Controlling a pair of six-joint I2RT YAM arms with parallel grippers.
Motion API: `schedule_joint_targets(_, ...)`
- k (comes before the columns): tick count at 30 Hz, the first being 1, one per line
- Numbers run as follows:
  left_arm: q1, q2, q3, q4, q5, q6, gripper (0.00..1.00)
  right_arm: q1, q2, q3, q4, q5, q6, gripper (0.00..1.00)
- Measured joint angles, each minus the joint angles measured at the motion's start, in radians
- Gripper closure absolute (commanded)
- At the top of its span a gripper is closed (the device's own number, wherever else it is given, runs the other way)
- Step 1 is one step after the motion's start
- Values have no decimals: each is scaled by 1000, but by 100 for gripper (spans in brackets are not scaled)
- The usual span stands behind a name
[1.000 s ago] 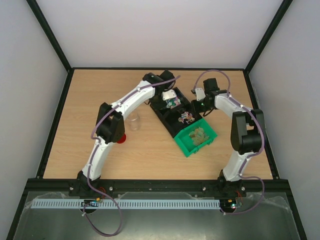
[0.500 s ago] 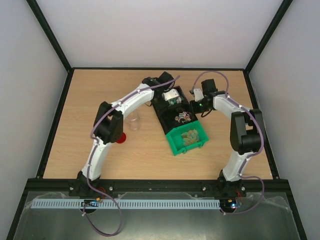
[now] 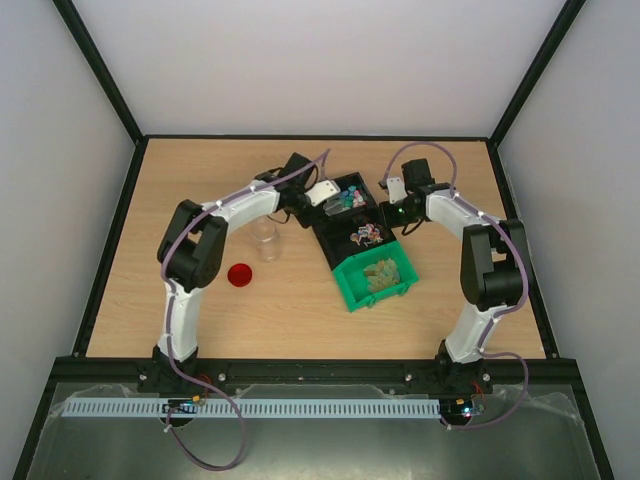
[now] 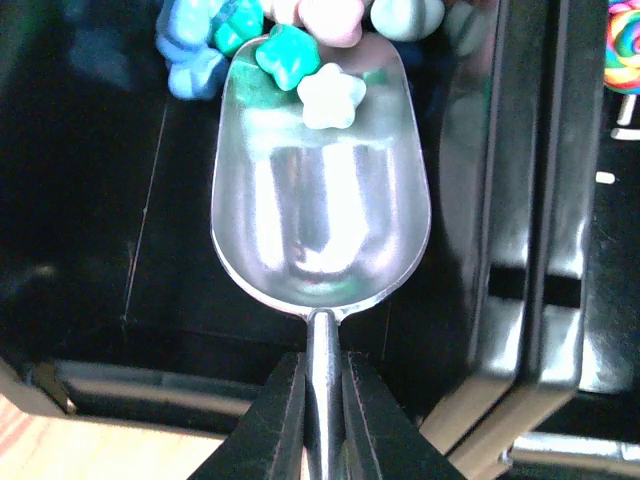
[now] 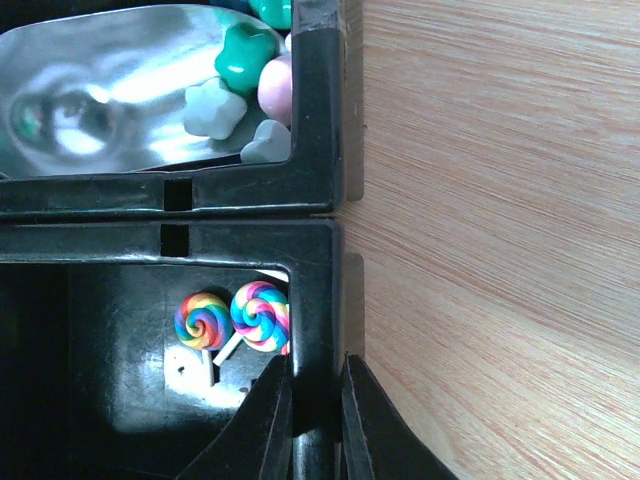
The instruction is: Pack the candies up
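Gripped tight in the left claw (image 4: 322, 400): the thin handle of a silver metal scoop (image 4: 320, 220). On its tip, inside a black plastic bin (image 4: 80, 200), a few tiny pastel star-shaped candies (image 4: 325, 85), with more heaped just beyond. Clenched by the right claw (image 5: 315, 400): the outer wall of the neighbouring black bin (image 5: 315, 250), just beside two rainbow lollipop candies (image 5: 235, 318). In the green plastic bin (image 3: 350, 295), pale greenish-tan candies (image 3: 380, 272).

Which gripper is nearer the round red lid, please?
Left. The left gripper holds a silver metal scoop beyond the round red lid; the right gripper clamps a black bin's wall, farther right.
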Motion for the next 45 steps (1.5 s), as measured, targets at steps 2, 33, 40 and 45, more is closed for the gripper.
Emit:
schedule_joint_targets(2,26,-21,-51,36,51,-3,98,1,0,0,0,7,-2,99)
schedule_joint_targets(33,111,-104,-277,357,269,-6,98,1,-1,6,-1,26,-16,99)
schedule_joint_targets(40,153,-124,-331,391,320,-16,98,0,-1,6,-1,25,-16,99)
schedule_joint_targets(45,164,-137,-331,426,345,-29,98,0,-1,6,-1,25,-16,99)
